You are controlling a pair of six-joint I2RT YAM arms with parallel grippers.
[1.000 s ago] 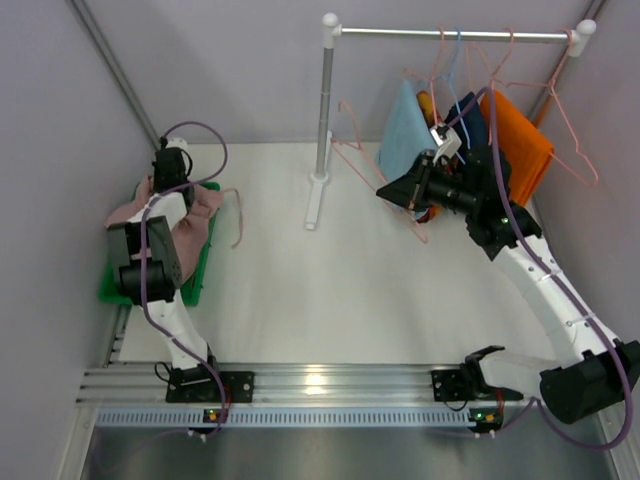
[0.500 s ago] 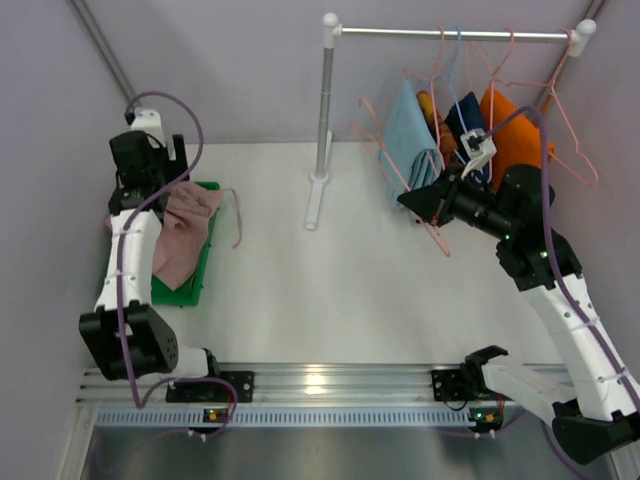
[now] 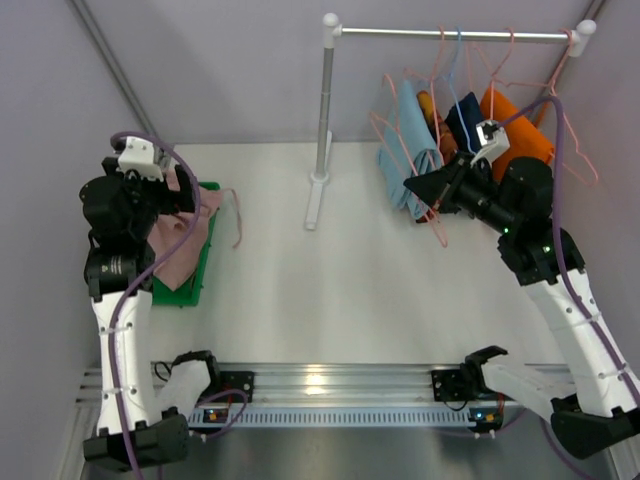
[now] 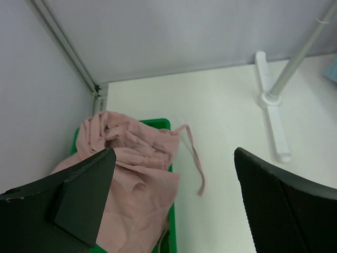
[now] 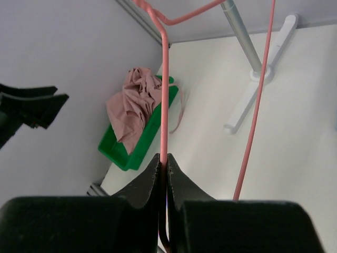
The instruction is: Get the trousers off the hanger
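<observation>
The dusty pink trousers [image 3: 178, 242] lie crumpled in a green tray [image 3: 196, 275] at the left, a drawstring trailing onto the table. My left gripper [image 4: 174, 168] hangs open above them, holding nothing. On the rail at the right hang light blue trousers [image 3: 407, 140], navy trousers [image 3: 466, 114], plain orange trousers [image 3: 520, 130] and a sliver of orange-patterned cloth [image 3: 429, 104]. My right gripper [image 5: 164, 161] is shut on the thin wire of a bare pink hanger [image 5: 164, 95], just in front of the light blue trousers. The right wrist view also shows the pink trousers [image 5: 136, 105] in the tray.
The clothes rail [image 3: 450, 35] runs across the back right on a grey post [image 3: 326, 100] with a white foot [image 3: 316, 205]. More pink and blue hangers hook over the rail. Walls stand close on the left and right.
My left gripper opened, let go of the pink trousers into the tray, then rose and drew back. My right gripper carried the bare pink hanger up and right, nearer the rail.
</observation>
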